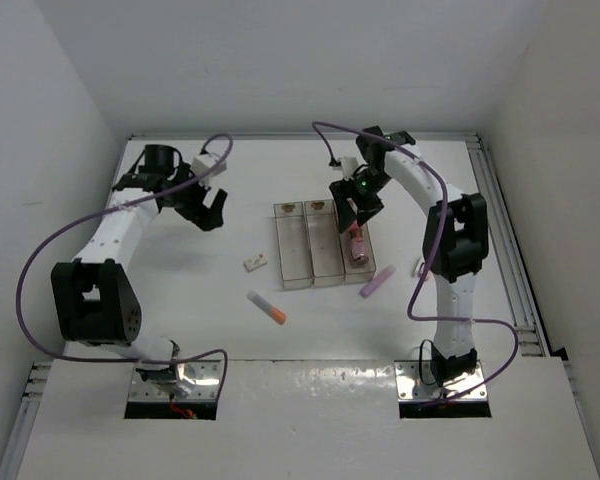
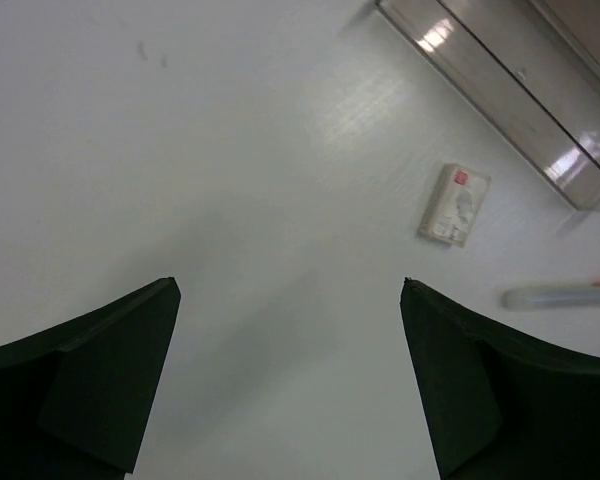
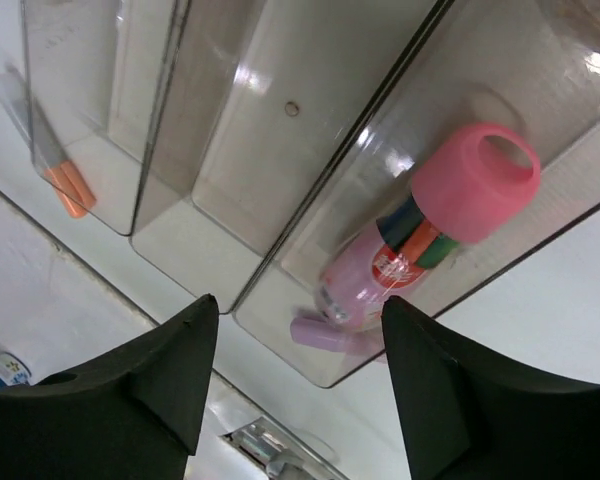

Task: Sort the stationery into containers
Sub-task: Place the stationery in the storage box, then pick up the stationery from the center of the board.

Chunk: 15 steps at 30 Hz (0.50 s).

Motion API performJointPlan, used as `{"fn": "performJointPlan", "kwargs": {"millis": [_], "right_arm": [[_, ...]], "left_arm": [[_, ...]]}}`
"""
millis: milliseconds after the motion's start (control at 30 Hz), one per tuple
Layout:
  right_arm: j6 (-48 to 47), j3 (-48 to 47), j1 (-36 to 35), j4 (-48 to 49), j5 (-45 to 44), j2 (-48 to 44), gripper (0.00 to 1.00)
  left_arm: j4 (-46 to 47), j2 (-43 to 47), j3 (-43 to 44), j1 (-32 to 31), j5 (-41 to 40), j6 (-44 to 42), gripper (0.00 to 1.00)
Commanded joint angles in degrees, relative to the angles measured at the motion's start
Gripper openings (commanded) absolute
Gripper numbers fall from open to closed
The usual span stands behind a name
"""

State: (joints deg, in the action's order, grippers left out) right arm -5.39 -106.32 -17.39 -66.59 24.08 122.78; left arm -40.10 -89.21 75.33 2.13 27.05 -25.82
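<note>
Right gripper (image 3: 295, 310) hung released above the containers (image 3: 170, 100), the pink-capped cylinder (image 3: 420, 230) lying in the right-end bin (image 3: 460, 60). Left gripper (image 2: 290, 290) gaped empty near the eraser (image 2: 454, 205). Withdrawing carelessly, a finger could snag a bin wall and drag all 3 bins.

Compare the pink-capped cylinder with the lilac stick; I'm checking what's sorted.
The pink-capped cylinder lies inside the rightmost bin; the lilac stick lies on the table just right of that bin, unsorted. The cylinder is thicker, with a bright pink cap and printed body; the stick is slimmer and plain pale lilac. Both lie on their sides, and neither is held.
</note>
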Motion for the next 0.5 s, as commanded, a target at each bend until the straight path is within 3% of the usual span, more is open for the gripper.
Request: {"fn": "performJointPlan", "kwargs": {"millis": [0, 233, 467], "right_arm": [[1.17, -2.13, -0.19, 0.58, -0.87, -7.63, 0.66], [4.06, 8.39, 5.69, 2.69, -4.03, -19.76, 0.62], [10.83, 23.6, 19.04, 5.58, -11.13, -30.04, 0.61]], "left_arm": [[0.1, 6.14, -5.87, -4.93, -0.41, -6.95, 0.99], [10.2, 10.9, -16.78, -15.48, 0.64, -5.56, 0.87], [22.59, 5.12, -23.55, -21.11, -4.01, -1.6, 0.8]]}}
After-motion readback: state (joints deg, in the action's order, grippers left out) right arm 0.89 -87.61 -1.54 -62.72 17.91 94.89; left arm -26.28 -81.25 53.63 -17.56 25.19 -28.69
